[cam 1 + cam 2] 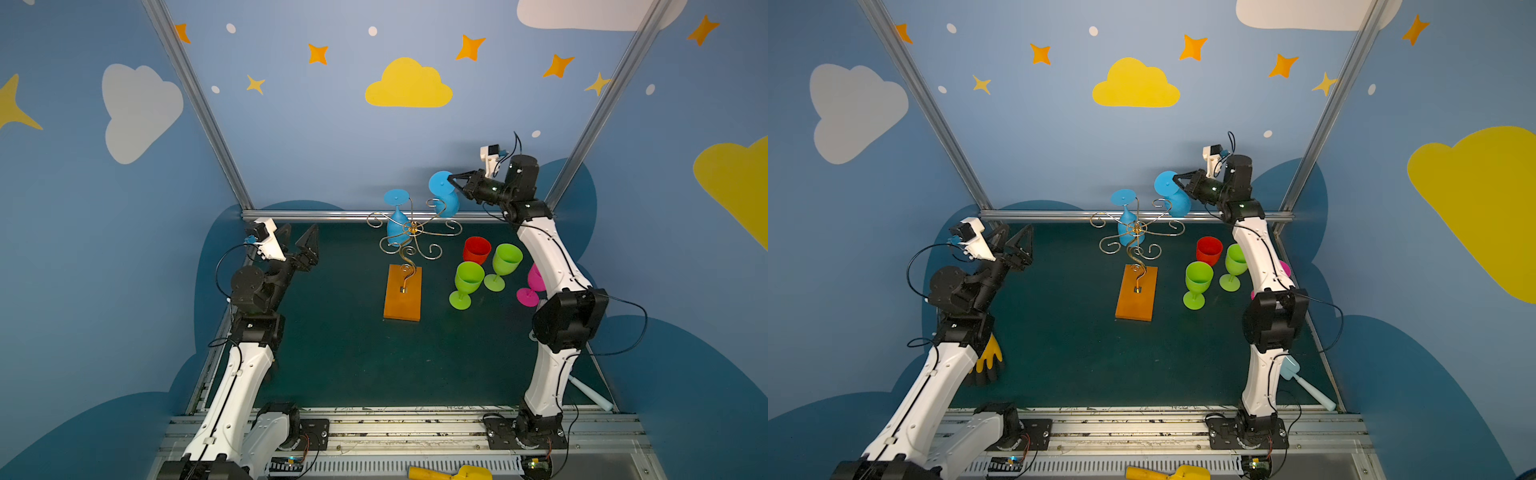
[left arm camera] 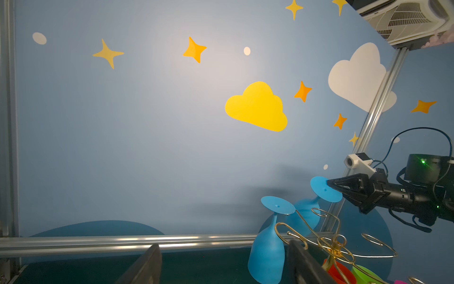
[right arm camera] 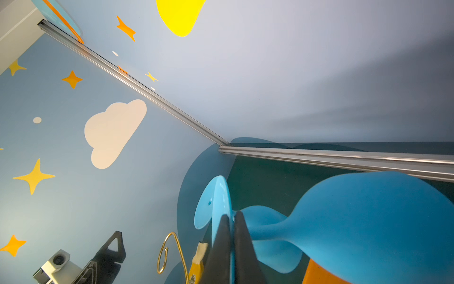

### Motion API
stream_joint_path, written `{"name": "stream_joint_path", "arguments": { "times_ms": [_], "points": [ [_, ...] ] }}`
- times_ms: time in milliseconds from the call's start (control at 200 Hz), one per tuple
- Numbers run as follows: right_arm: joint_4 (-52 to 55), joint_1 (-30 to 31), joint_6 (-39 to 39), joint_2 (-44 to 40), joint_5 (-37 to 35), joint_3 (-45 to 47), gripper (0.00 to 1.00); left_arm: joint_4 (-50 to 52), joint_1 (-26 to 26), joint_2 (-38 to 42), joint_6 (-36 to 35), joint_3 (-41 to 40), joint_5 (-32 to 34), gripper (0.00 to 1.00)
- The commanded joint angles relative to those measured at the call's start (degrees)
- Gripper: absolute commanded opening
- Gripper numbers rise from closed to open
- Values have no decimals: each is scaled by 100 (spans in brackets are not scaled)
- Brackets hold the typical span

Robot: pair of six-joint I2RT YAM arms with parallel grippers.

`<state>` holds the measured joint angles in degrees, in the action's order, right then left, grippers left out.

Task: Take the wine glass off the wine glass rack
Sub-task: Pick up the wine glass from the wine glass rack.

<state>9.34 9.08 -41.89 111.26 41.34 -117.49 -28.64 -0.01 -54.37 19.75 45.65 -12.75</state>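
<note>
1. One wine glass rack (image 1: 412, 227): a gold wire stand, set upright near the middle of the dark green surface (image 1: 332, 353) on an orange-brown wooden base (image 1: 402, 301).
2. One held blue wine glass (image 1: 445, 198): carried in the air just beside the rack's rear right scroll arm. It is tilted, with the bowl lowest and the foot disc turned sideways. In the right wrist view its stem is seen outside the nearest gold curl (image 3: 169, 250).
3. Right end effector (image 1: 451, 178): closed, with the rim of the held glass's foot disc pinched between its fingers.
4. One hung blue wine glass (image 1: 397, 226): suspended upside down by its foot from a rear scroll arm, bowl downward.
5. Left end effector (image 1: 302, 232): spread wide with nothing gripped, raised over the left side of the surface, well apart from the rack.
6. One red cup (image 1: 476, 249): stood upright to the right of the rack.
7. One near green wine glass (image 1: 467, 284): upright, just in front of the red cup.
8. One far green wine glass (image 1: 505, 259): upright, just beside the red cup.
9. One pink wine glass (image 1: 532, 286): largely hidden behind the right arm.
</note>
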Motion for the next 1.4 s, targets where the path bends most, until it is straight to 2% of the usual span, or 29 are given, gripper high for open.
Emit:
{"name": "stream_joint_path", "arguments": {
  "times_ms": [0, 225, 370, 516, 686, 806, 1031, 1397],
  "points": [
    [54, -84, 458, -716, -12, 177, 0, -25, 27, 88, 54, 298, -631, 78],
    [553, -66, 1148, -1664, 22, 553, 0, 9, -72, -244, 813, 955, -2162, 74],
    [943, 47, 1716, -2265, -56, 731, 0, 182, -650, -567, 715, 1541, -2762, 73],
    [1412, 280, 2229, -2684, -134, 672, 0, 275, -1381, -981, 482, 2055, -3018, 72],
    [1540, 676, 2626, -3084, -178, 814, 0, -263, -1725, -1621, 1059, 2433, -3268, 71],
    [1492, 946, 2815, -3300, -197, 1027, 0, -249, -2001, -2078, 1259, 2867, -3614, 69],
    [1429, 1381, 3035, -3461, -272, 1222, 0, -335, -2298, -2715, 1766, 3452, -4033, 67],
    [1396, 2090, 3322, -3337, -537, 1264, 0, -511, -2484, -2995, 2068, 3681, -4116, 63]
  ]
}}
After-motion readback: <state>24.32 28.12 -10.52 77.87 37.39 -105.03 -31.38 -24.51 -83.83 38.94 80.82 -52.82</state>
